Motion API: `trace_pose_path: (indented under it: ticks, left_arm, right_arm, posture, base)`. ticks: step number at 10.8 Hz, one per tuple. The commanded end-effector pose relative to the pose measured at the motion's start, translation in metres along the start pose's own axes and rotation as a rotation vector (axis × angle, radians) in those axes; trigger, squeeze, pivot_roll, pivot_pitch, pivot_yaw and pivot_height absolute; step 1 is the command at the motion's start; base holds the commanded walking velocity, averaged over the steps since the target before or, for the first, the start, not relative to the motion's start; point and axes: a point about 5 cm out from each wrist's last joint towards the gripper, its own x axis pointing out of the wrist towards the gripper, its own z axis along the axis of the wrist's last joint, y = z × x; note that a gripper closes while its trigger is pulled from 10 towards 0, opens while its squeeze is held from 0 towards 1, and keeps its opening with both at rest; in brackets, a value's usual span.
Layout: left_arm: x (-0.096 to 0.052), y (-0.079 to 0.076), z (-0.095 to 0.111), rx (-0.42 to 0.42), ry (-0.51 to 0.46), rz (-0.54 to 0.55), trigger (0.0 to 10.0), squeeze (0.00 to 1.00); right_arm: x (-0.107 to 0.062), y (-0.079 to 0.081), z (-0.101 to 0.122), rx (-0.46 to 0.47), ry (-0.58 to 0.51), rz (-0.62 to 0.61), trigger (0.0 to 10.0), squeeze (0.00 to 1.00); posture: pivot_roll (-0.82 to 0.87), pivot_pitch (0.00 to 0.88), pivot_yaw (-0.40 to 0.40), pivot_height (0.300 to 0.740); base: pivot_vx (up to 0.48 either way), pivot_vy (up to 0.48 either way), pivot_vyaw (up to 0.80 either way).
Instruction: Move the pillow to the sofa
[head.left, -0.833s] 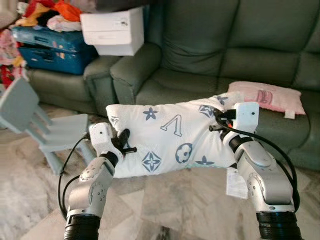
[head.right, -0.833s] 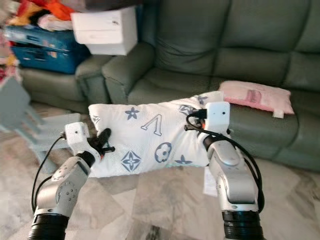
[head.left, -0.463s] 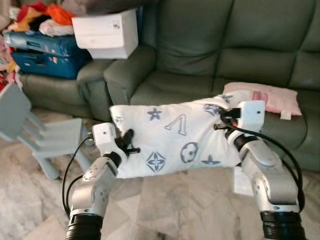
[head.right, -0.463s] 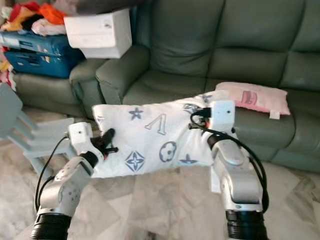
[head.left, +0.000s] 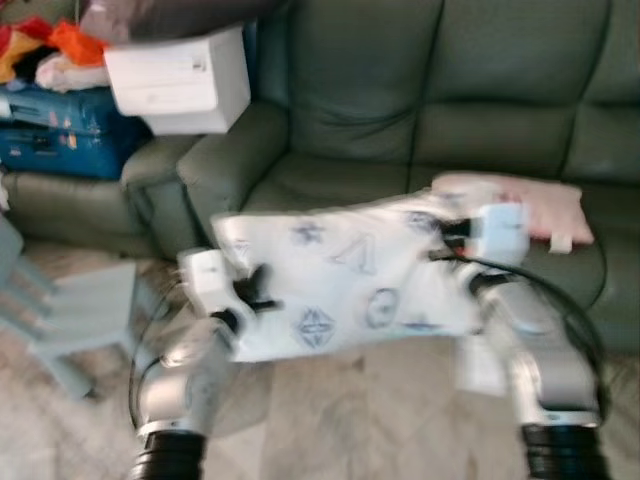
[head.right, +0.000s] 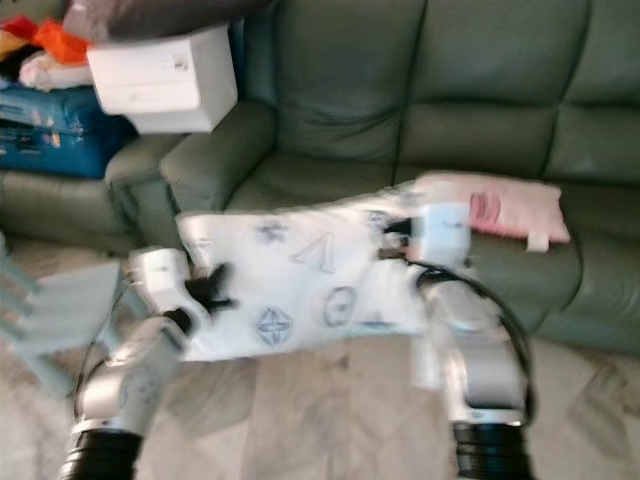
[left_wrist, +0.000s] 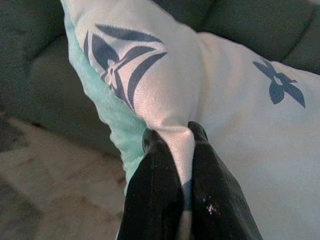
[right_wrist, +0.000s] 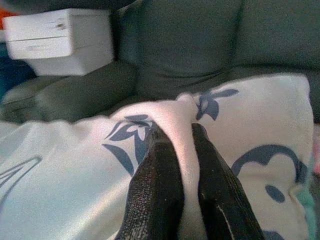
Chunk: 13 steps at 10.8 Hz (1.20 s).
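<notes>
One pillow (head.left: 345, 280), two claws pinching.

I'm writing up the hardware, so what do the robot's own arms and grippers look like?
Both arms are silver with black ribbed cuffs. Each wrist carries a white boxy housing trailing looped black cable. The left gripper and right gripper each have two long black tapered fingers.
</notes>
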Motion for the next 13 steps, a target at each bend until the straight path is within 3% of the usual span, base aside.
trace_pose_path:
  ticks: [1, 13]
  left_arm:
    - [-0.0032, 0.0098, 0.0084, 0.024, -0.02, 0.032, 10.0, 0.0]
    - [-0.0031, 0.0047, 0.0026, 0.034, 0.012, 0.008, 10.0, 0.0]
  right_arm:
    - [0.0017, 0.0097, 0.0094, 0.006, -0.044, 0.029, 10.0, 0.0]
    - [0.0012, 0.0088, 0.009, 0.007, -0.043, 0.014, 10.0, 0.0]
  posture:
    - [-0.27, 0.009, 0.031, 0.74]
    - [-0.27, 0.014, 0.033, 0.74]
  base:
    - [0.428, 0.0, 0.0]
    - [0.362, 0.31, 0.0]
